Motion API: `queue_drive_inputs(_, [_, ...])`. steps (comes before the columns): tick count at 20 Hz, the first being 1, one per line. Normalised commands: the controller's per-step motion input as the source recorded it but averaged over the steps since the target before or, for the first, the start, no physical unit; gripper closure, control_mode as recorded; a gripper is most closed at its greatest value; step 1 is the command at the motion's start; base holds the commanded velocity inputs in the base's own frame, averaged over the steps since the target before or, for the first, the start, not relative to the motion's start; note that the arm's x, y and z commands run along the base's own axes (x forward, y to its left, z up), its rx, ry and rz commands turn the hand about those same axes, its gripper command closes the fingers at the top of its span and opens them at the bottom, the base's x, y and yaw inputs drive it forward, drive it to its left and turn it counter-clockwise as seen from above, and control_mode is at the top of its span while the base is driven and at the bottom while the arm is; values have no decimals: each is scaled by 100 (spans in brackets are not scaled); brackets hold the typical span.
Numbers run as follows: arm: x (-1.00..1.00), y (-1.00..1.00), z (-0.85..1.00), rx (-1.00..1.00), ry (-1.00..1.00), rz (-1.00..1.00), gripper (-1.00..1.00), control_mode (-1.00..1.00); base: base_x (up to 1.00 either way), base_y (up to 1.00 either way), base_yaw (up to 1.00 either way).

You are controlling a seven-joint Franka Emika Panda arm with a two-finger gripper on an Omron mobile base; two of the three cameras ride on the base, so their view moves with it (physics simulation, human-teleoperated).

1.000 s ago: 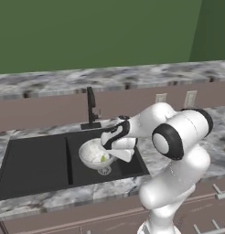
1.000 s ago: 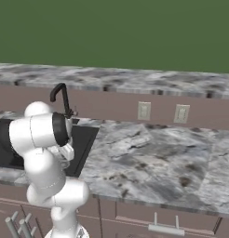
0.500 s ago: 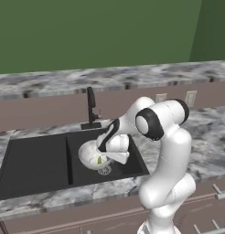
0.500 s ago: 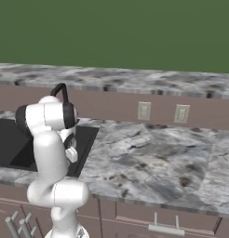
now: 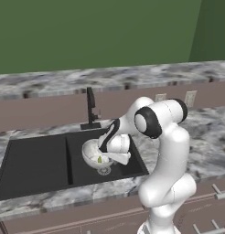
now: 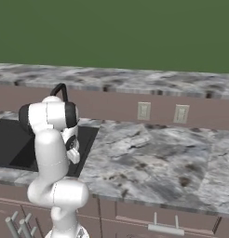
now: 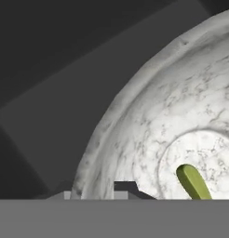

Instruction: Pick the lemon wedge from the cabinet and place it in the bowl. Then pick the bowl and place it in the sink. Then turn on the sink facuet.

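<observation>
Grey-and-white marbled stone makes up the long worktop (image 5: pixel 206 137), which runs along a taupe backsplash below a plain green wall. Set into that worktop is the black rectangular double-basin sink (image 5: pixel 36 162), its dividing ridge running front to back between the two basins. The white robot arm with dark joints (image 5: pixel 162 151) rises at the front edge of the worktop and bends down over the right-hand basin; from the right base view the same arm (image 6: pixel 53 153) stands in front of the sink (image 6: pixel 9 144).

Behind the basins, on the sink's back ledge, the slim matte-black upright faucet (image 5: pixel 91 106) stands on its flat base. Two pale wall sockets (image 6: pixel 143 110) sit in the backsplash to the right.

The round white bowl with grey marble-like speckles (image 5: pixel 93 151) is in the right basin, near the divider, and looks tilted, with its small foot close to the basin floor. The arm's hand reaches its right rim, and the fingers (image 5: pixel 105 155) are at that rim, but I cannot tell whether they clench it or have let go.

The tiny yellow-green lemon wedge (image 5: pixel 99 159) lies inside the bowl; in the hand view the wedge (image 7: pixel 193 182) rests on the bowl's (image 7: pixel 135 125) flat inner bottom.
</observation>
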Motion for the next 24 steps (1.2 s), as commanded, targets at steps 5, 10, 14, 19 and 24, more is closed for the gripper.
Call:
queue_drive_inputs(5, [0, 11, -6, 0, 0, 0, 100, -100, 0, 0, 0])
queue_drive_inputs(10, [-2, 14, 13, 0, 0, 0, -100, -100, 0, 0, 0])
queue_drive_inputs(14, [-2, 0, 27, 0, 0, 0, -100, -100, 0, 0, 0])
queue_drive_inputs(19, [-14, -20, 52, 6, -4, 1, -100, -100, 0, 0, 0])
queue_drive_inputs(24, [-18, -46, 91, 13, -6, 0, -100, -100, 0, 0, 0])
